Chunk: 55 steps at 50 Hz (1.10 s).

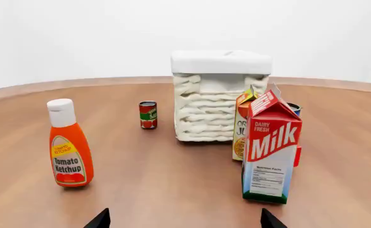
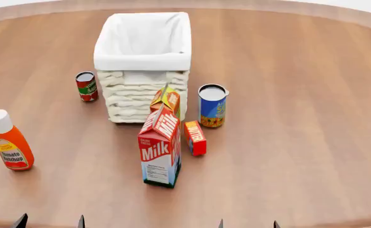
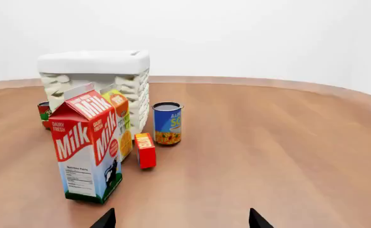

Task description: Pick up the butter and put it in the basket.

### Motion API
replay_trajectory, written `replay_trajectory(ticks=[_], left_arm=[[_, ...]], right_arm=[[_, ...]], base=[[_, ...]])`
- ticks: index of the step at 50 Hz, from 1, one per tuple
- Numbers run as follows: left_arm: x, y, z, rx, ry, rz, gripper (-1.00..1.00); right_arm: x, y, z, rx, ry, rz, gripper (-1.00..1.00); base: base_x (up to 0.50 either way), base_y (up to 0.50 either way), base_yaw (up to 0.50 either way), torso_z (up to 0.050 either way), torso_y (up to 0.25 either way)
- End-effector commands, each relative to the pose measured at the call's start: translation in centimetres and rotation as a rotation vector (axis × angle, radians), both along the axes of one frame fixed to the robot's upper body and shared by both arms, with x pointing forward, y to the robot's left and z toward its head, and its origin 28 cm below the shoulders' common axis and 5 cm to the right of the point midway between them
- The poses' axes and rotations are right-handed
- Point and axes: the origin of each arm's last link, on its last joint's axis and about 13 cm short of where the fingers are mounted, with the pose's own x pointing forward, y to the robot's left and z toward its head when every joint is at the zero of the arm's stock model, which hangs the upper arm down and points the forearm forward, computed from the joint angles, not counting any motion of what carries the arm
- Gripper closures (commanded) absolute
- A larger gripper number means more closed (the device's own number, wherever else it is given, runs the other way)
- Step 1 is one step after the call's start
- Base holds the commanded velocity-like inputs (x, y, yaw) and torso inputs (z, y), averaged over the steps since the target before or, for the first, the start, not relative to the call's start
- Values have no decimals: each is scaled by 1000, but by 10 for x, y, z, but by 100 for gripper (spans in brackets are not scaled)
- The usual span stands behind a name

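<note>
Dark fingertips of our left gripper point(image 2: 51, 222) and right gripper point(image 2: 247, 223) stand spread wide, holding nothing. Beyond, one butter point(image 2: 195, 137) lies beside one milk carton point(image 2: 160, 148), before one basket point(image 2: 143, 64); we count two cans and one ketchup bottle point(image 2: 10, 141).

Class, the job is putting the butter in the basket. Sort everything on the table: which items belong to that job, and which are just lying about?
Belong to the job:
small slim red butter box
large white woven wicker basket

Just lying about:
tall red-and-white milk carton
orange-yellow juice carton
blue tin can
small red-and-green can
orange tomato ketchup bottle
</note>
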Motion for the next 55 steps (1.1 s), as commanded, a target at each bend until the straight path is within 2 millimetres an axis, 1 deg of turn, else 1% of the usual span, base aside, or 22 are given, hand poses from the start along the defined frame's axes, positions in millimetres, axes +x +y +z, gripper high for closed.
replay_trajectory(ticks=[1,6,8,9,10,11,13,16,22,33,40,55], left_arm=[[0,0,0,0,0,0,-100],[3,6,7,-33,4,8,-100],[5,6,5,-16,34,0,-100],[4,6,6,-72,17,-38,-100],[3,7,9,-87,39,-63,-100],[5,6,7,-33,44,-30,-100],[6,6,6,-16,23,-21,-100],[9,6,4,-41,46,-30,-100],[11,6,4,-22,35,-23,-100],[8,8,10,-11,12,-13,-100],[12,10,12,-18,5,14,-100],[14,9,13,-23,14,11,-100]], right_arm=[[0,0,0,0,0,0,-100],[3,6,0,9,0,12,-100],[6,7,2,29,-8,2,-100],[7,7,2,32,-11,3,-100],[8,7,3,29,-18,11,-100],[11,8,4,5,-13,31,-100],[13,8,5,52,-34,13,-100],[15,7,3,25,-10,17,-100],[14,8,10,17,-25,28,-100],[13,9,8,-9,-12,29,-100],[12,9,6,-14,-3,27,-100],[16,8,4,-39,18,21,-100]], base=[[0,0,0,0,0],[0,0,0,0,0],[0,0,0,0,0],[0,0,0,0,0],[0,0,0,0,0],[0,0,0,0,0],[0,0,463,0,0],[0,0,500,0,0],[0,0,500,0,0],[0,0,500,0,0],[0,0,500,0,0],[0,0,500,0,0]])
